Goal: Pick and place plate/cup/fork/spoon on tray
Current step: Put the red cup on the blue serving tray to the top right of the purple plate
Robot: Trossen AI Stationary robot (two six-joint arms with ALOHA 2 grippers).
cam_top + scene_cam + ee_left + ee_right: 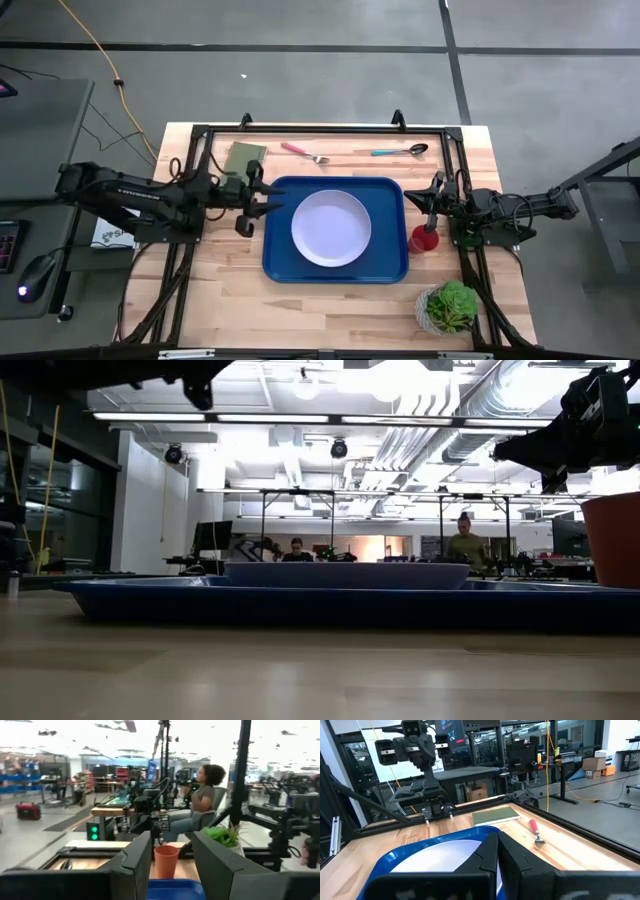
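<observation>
The blue tray (280, 262) lies mid-table, and the pale plate (331, 228) rests flat in it. The red cup (424, 239) stands upright on the table just right of the tray; it also shows in the low view (612, 540). The pink-handled fork (304, 153) and the teal-handled spoon (400, 151) lie on the table beyond the tray. My left gripper (274, 204) hovers open and empty over the tray's left rim. My right gripper (420, 203) is shut and empty at the tray's right rim, just beyond the cup.
An olive-green pad (243, 158) lies at the far left beside the fork. A potted green plant (450, 306) stands at the near right corner. Black frame rails run along the table's left, right and far edges. People sit in the room beyond the table.
</observation>
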